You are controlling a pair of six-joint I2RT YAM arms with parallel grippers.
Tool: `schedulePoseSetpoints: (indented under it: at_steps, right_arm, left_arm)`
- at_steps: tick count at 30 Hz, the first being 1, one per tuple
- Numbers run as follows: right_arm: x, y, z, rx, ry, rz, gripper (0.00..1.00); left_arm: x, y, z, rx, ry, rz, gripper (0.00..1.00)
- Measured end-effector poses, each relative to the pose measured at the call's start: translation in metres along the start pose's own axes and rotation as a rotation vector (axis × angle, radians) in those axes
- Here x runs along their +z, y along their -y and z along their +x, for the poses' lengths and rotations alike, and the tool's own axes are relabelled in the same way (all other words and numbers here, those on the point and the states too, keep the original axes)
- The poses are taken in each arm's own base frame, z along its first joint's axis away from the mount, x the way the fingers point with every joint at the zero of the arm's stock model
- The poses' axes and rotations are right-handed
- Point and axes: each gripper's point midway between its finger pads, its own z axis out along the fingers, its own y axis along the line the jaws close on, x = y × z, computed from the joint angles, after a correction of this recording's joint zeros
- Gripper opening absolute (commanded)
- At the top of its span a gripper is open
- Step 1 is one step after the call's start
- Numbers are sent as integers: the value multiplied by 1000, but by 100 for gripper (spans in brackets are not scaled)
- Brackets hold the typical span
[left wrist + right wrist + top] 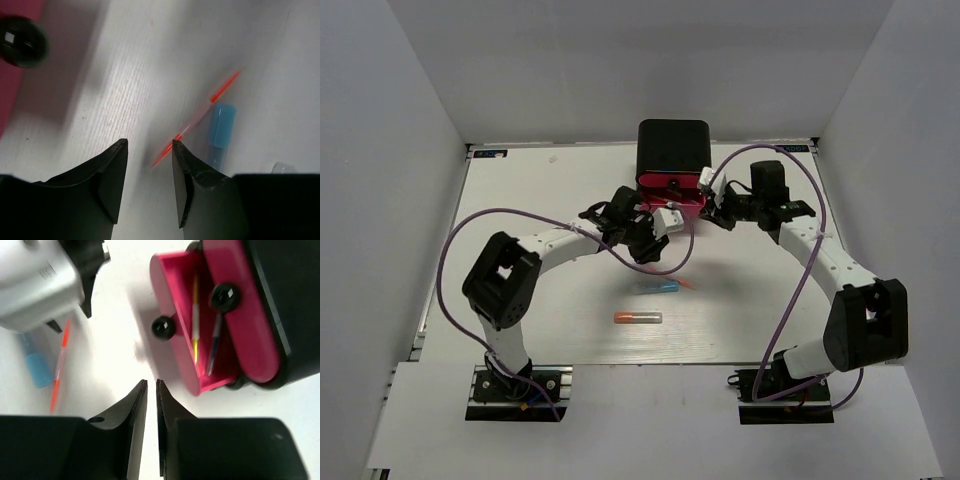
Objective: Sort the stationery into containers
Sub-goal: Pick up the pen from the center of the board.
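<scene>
Though print on the white housing (pixel 35 290) is unreadable, left claw (pixel 149 143) stands spread, right claw (pixel 152 383) barely parted.

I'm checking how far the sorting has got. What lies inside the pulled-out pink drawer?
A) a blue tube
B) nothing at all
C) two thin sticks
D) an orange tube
C: the right wrist view looks into the open drawer and shows two thin sticks, one yellow and one darker bluish, while the blue tube lies outside it.
</scene>
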Motion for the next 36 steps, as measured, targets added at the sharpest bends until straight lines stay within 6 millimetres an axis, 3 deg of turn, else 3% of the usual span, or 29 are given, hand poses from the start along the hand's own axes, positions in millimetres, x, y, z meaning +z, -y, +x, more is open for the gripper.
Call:
schedulePoseSetpoints:
  at_steps: [4, 7, 27, 32, 36]
  right_arm:
    - [-6, -8, 14, 50, -18, 0, 19]
    - [-12, -8, 20, 74, -21, 12, 19]
    - [-28, -21, 35, 163, -14, 23, 22]
    - [-30, -23, 35, 167, -8, 25, 22]
    - [-31, -24, 35, 175, -4, 26, 22]
  left_arm:
    - [15, 5, 36, 56, -121, 64, 51]
    - [16, 11, 51, 82, -169, 97, 54]
    - [32, 25, 63, 206, -243, 106, 56]
    - [36, 24, 65, 216, -255, 90, 49]
    - [38, 23, 64, 230, -259, 72, 37]
